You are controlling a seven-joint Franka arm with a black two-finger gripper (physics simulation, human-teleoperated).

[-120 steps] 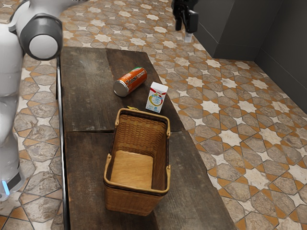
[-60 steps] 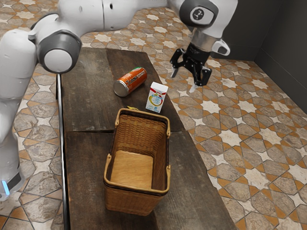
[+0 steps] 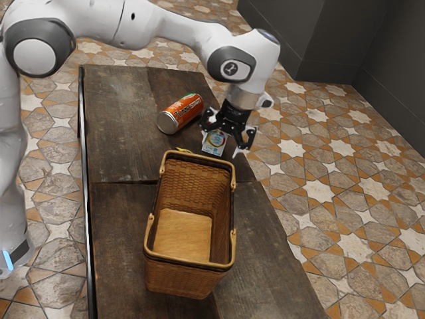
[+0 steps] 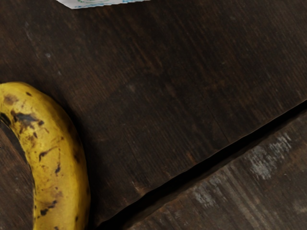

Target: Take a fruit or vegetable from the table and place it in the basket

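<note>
My gripper (image 3: 221, 150) is open in the exterior view, its fingers spread in front of the small carton, above the table's edge area. Behind the basket's far rim a yellow bit of the banana (image 3: 183, 150) peeks out; the rest of it is hidden there. In the wrist view the curved, brown-spotted banana (image 4: 60, 163) lies on the dark wood, off to one side of the hand. The wicker basket (image 3: 180, 276) stands upright with its handles folded down, and its bare wooden bottom shows.
A white carton (image 3: 214, 143) stands partly covered by the gripper; its lower edge (image 4: 103, 3) appears in the wrist view. An orange can (image 3: 180, 113) lies on its side farther back. The wooden table (image 3: 119, 219) has a seam running across it beside the basket.
My arm has come down and toward the exterior view's left, from beyond the table to the carton, gripper still open. The basket, can and banana have not moved.
</note>
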